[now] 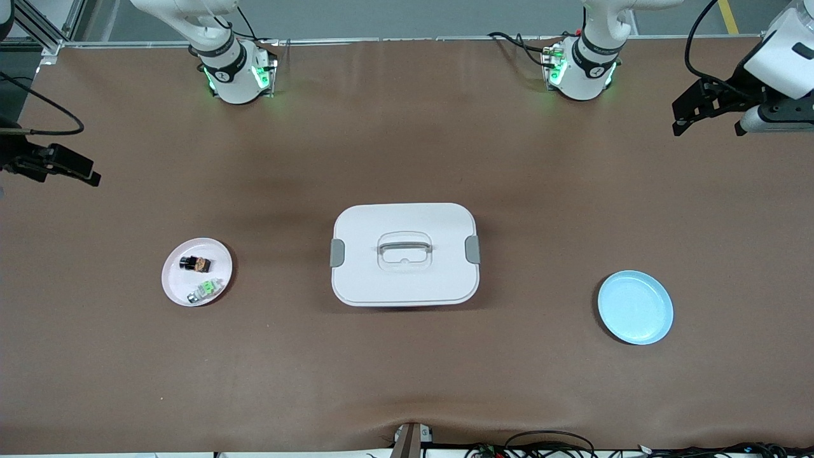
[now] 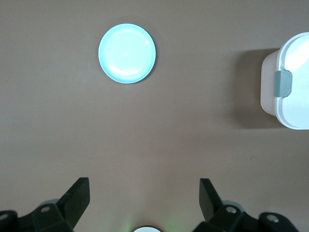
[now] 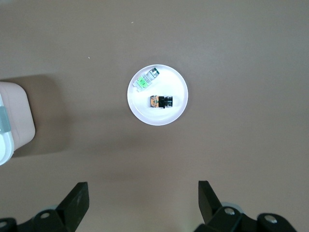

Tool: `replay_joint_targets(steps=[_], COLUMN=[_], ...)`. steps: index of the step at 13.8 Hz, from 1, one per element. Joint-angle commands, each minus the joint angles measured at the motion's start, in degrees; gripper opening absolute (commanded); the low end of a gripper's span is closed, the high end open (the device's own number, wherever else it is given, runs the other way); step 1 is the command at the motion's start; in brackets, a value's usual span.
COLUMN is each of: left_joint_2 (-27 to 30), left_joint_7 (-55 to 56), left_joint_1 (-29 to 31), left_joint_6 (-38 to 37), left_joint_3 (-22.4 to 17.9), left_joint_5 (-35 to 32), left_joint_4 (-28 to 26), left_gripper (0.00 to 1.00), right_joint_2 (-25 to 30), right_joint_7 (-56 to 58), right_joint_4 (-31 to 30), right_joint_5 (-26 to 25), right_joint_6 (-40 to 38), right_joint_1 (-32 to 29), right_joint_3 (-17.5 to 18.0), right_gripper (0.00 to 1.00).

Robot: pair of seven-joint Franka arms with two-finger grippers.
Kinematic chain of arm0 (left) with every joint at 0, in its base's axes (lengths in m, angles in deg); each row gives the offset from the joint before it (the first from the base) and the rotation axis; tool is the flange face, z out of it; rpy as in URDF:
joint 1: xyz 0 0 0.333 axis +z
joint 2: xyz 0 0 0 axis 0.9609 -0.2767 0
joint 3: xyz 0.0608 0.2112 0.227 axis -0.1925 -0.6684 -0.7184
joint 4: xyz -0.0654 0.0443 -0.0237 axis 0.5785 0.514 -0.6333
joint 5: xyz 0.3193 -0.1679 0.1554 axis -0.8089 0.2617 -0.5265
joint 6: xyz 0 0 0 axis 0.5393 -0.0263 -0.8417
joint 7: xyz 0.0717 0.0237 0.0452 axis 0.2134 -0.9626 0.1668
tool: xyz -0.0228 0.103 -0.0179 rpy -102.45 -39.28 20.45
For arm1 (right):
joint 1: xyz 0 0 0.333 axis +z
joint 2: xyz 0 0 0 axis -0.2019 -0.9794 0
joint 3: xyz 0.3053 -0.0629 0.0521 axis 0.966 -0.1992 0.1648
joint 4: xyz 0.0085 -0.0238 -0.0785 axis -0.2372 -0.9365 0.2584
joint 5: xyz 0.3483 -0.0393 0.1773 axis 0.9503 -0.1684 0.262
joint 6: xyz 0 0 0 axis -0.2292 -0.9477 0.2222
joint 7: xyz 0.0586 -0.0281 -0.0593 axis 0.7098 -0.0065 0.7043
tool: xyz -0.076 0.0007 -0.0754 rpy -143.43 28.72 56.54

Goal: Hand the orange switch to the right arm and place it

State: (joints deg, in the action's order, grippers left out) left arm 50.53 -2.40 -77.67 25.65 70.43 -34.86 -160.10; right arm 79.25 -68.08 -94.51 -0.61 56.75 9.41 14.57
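Observation:
The orange switch is a tiny black part with an orange middle. It lies on a pale pink plate toward the right arm's end of the table. It also shows in the right wrist view, on the plate. My right gripper is open and empty, high over that end of the table, and its view looks down on the plate. My left gripper is open and empty, high over the left arm's end of the table, and shows in its own view.
A tiny green-and-silver part lies on the pink plate beside the switch. A white lidded box with a grey handle stands mid-table. A light blue plate lies toward the left arm's end.

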Motion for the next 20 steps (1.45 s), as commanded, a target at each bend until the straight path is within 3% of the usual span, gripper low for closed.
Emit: replay_joint_targets(steps=[1, 15, 20], left_joint_2=[-0.2, -1.1, -1.2], left_joint_7=[-0.7, -1.2, -1.2], left_joint_1=[-0.1, 1.1, 1.1], left_joint_6=[0.2, -0.3, -0.3], left_joint_3=[0.1, -0.6, -0.6], left_joint_5=[0.5, 0.2, 0.1], left_joint_4=[0.7, 1.2, 1.2], left_gripper=[1.00, 1.00, 1.00], right_joint_2=[3.5, 3.1, 3.3], right_joint_7=[1.7, 1.0, 1.7], right_joint_4=[-4.1, -0.6, 1.1], right_joint_5=[0.8, -0.2, 0.5], right_joint_6=[1.8, 1.0, -2.6], right_joint_1=[-0.8, -0.2, -0.7], right_joint_3=[0.5, 0.8, 0.5], right_gripper=[1.00, 1.00, 1.00])
